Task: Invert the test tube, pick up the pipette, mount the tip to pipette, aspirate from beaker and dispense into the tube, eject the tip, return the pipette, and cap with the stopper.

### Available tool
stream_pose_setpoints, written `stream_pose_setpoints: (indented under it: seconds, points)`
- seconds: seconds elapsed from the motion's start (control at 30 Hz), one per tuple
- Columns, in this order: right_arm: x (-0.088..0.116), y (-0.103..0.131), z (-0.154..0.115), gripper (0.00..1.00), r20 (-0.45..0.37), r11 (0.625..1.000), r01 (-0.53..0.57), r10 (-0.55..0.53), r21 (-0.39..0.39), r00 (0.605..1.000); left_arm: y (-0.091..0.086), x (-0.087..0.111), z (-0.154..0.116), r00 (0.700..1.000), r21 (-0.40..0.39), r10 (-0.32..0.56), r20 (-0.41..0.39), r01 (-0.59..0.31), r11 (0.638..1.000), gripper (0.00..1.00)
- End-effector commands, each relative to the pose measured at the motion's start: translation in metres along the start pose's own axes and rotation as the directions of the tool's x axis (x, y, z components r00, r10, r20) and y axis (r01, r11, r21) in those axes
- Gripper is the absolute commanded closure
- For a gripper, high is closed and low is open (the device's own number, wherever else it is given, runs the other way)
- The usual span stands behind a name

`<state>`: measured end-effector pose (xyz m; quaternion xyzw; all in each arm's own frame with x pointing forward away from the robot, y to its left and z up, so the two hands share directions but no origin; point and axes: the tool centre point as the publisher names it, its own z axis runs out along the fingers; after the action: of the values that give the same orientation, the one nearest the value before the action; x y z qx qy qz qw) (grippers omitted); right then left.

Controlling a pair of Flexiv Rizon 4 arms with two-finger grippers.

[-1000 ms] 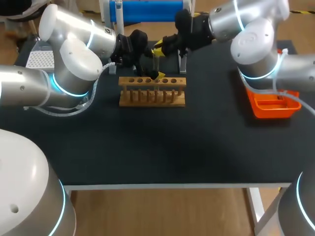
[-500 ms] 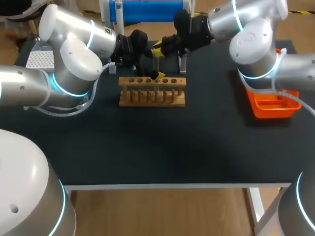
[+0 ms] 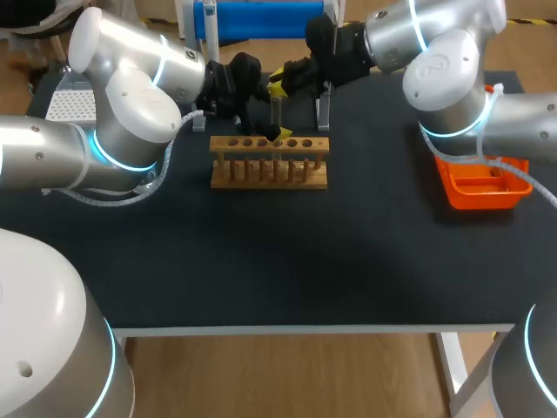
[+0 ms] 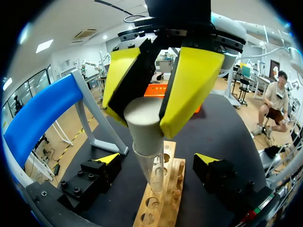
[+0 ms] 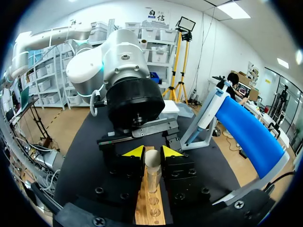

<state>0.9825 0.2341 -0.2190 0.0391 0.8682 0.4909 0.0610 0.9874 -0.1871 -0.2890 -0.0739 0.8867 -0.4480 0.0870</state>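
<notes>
head view | test tube (image 3: 277, 110) mostly behind jaws; blue stand (image 3: 261, 19) cut at edge

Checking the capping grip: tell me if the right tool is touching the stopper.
Touching. The left wrist view shows the yellow tips of the right tool pressed against both sides of the stopper atop the tube.

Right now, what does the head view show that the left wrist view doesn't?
Only the head view: the white tip rack, far left. Only the left wrist view: the stopper, pinched by the right gripper, at the mouth of the test tube; the left gripper open either side of the tube. Both: the wooden tube rack and orange tray.
</notes>
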Motion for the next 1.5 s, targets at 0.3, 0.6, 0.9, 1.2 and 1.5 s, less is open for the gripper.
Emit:
stream_pose_setpoints:
  seconds: [0.3,0.6,0.9,1.2,1.5]
  points:
    - [-0.003,-0.004,0.006,1.0,-0.008,0.998,-0.032,0.033,0.05,0.999,0.0,0.0,-0.001,1.0,-0.002,0.0,-0.002,0.0,1.0,0.0]
    - [-0.004,-0.002,0.0,1.0,-0.003,0.998,-0.044,0.044,0.042,0.999,0.0,0.0,-0.001,1.0,-0.002,0.0,-0.002,0.0,1.0,0.0]
    - [-0.005,0.0,-0.01,1.0,0.013,0.998,-0.046,0.046,0.032,0.999,0.0,0.0,-0.001,1.0,-0.002,0.0,-0.002,0.0,1.0,0.0]
    - [0.003,-0.006,-0.008,1.0,0.001,0.998,-0.042,0.042,0.041,0.999,0.0,0.0,-0.001,1.0,-0.002,0.0,-0.002,0.0,1.0,0.0]
    - [0.003,-0.016,-0.004,1.0,0.002,0.997,-0.054,0.054,0.061,0.999,0.0,0.0,-0.001,1.0,-0.002,0.0,-0.002,0.0,1.0,0.0]
